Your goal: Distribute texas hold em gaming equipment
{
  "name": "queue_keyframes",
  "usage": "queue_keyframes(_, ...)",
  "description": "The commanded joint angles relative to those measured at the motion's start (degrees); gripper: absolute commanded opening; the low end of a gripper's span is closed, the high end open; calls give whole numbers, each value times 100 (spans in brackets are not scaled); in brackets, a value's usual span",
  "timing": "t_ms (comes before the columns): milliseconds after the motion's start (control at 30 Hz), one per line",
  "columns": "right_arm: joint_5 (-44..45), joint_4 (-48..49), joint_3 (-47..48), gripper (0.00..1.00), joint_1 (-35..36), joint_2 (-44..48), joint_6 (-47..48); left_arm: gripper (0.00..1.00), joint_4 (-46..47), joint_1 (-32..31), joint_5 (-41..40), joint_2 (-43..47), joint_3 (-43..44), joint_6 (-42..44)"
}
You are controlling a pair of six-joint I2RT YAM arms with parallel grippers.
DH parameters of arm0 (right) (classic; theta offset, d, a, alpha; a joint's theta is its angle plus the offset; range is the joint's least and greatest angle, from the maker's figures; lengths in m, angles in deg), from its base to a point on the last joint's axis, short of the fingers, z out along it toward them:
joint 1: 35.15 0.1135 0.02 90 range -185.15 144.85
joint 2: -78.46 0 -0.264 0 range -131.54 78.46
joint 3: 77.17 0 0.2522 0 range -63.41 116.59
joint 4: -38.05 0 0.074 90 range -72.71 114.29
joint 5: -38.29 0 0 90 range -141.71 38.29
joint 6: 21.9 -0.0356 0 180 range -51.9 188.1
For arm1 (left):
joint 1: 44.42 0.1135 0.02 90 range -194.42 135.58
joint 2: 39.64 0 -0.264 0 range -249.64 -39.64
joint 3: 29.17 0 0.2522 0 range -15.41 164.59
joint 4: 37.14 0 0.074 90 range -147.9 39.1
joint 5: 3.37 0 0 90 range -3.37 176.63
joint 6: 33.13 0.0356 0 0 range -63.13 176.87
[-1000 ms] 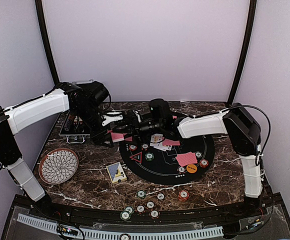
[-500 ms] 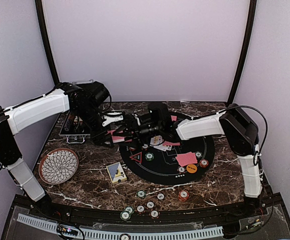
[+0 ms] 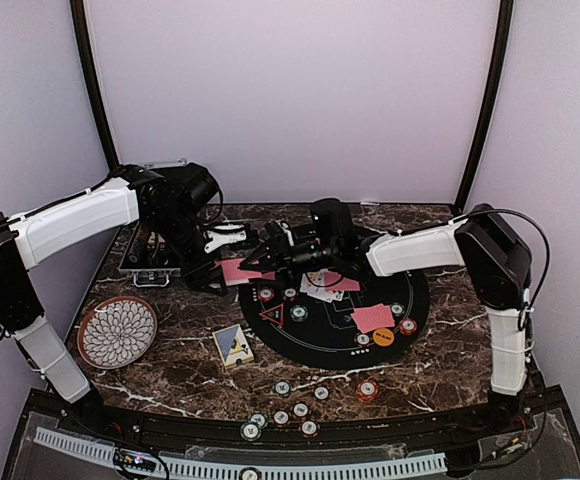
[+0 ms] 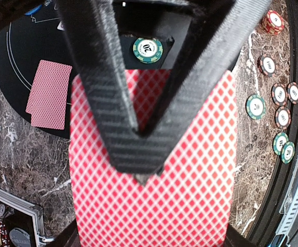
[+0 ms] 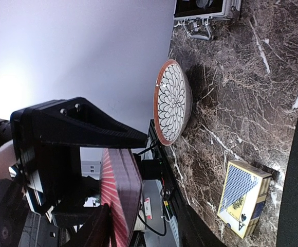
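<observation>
**Card stack bridged between both pincers**

The left gripper is clenched on the stack of red-backed, diamond-patterned playing cards, held at the 10 o'clock rim of the round black mat. Seen from above, the stack lies at 9 o'clock from the right gripper, its long axis running 9-to-3. The right fingers straddle its end; I cannot tell whether they grip it.

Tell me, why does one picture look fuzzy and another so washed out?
Left wrist view: the red-backed card sits close to the lens and looks soft, while the green chip beyond is crisp. Right wrist view: the wall glows overexposed. Top view: evenly lit, no harsh glare.
</observation>
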Motion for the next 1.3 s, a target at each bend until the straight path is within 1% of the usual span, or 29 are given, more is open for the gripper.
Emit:
queue_keyframes(0, -110, 209, -233, 35, -59, 297, -141, 0, 84, 26, 86, 308, 22, 11)
queue_keyframes(67, -133, 377, -290, 28, -78, 361, -301, 0, 120, 26, 41, 301, 4, 11)
queue_keyframes(133, -147, 503, -336, 23, -97, 423, -397, 0, 138, 32, -18, 288, -14, 16)
queue_keyframes(467, -176, 642, -685, 8, -281, 716, -503, 0, 168, 46, -98, 289, -80, 29)
queue_keyframes(567, -213, 1031, -797, 4, -309, 765, -735, 0, 173, 52, -101, 289, -90, 24)
queue_keyframes(633, -243, 1431, -874, 1, -310, 754, -1081, 0, 169, 53, -112, 282, -92, 24)
queue_keyframes(667, -253, 1634, -920, 1, -312, 738, -1226, 0, 173, 53, -110, 281, -96, 22)
queue_keyframes(700, -259, 1801, -943, 4, -310, 721, -1350, 0, 174, 52, -119, 281, -99, 21)
queue_keyframes(767, -268, 1911, -963, 19, -306, 699, -1428, 0, 177, 52, -117, 275, -105, 24)
queue_keyframes(800, -260, 1906, -971, 25, -302, 699, -1426, 0, 177, 57, -117, 274, -108, 27)
queue_keyframes(867, -253, 1897, -977, 31, -293, 705, -1408, 0, 177, 54, -136, 278, -109, 35)
queue_keyframes(933, -245, 1831, -959, 33, -272, 697, -1352, 0, 175, 52, -131, 273, -109, 37)
queue_keyframes(1033, -243, 1562, -858, 34, -209, 635, -1181, 0, 177, 65, -113, 265, -109, 33)
queue_keyframes(1267, -279, 1450, -753, 27, -133, 467, -1172, 0, 170, 59, -122, 278, -111, 33)
